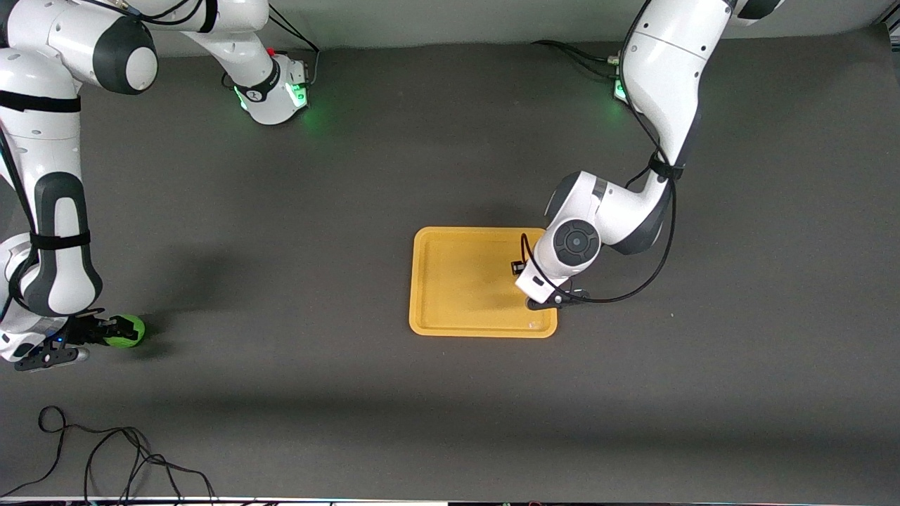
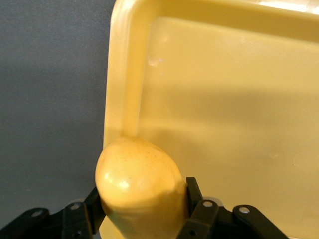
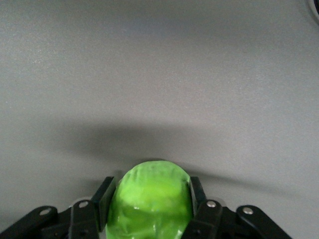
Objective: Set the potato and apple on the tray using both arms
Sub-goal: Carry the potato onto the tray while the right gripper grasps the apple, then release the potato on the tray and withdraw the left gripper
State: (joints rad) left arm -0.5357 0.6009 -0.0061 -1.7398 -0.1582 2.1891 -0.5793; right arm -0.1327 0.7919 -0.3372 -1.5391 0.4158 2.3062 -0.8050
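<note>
My left gripper [image 1: 543,295] hangs over the orange-yellow tray [image 1: 457,281], at the corner nearest the front camera toward the left arm's end. It is shut on the yellow-tan potato [image 2: 139,179], which the wrist hides in the front view. In the left wrist view the left gripper [image 2: 144,204] holds the potato just above the tray's rim [image 2: 122,89]. My right gripper [image 1: 105,332] is low at the table toward the right arm's end, shut on the green apple [image 1: 128,331]. The right wrist view shows the apple [image 3: 152,196] between the right gripper's [image 3: 149,201] fingers; I cannot tell whether it touches the table.
The tray holds nothing on its floor. Loose black cables [image 1: 119,453] lie near the table's front edge toward the right arm's end. Dark grey table surface [image 1: 295,295] lies between the apple and the tray.
</note>
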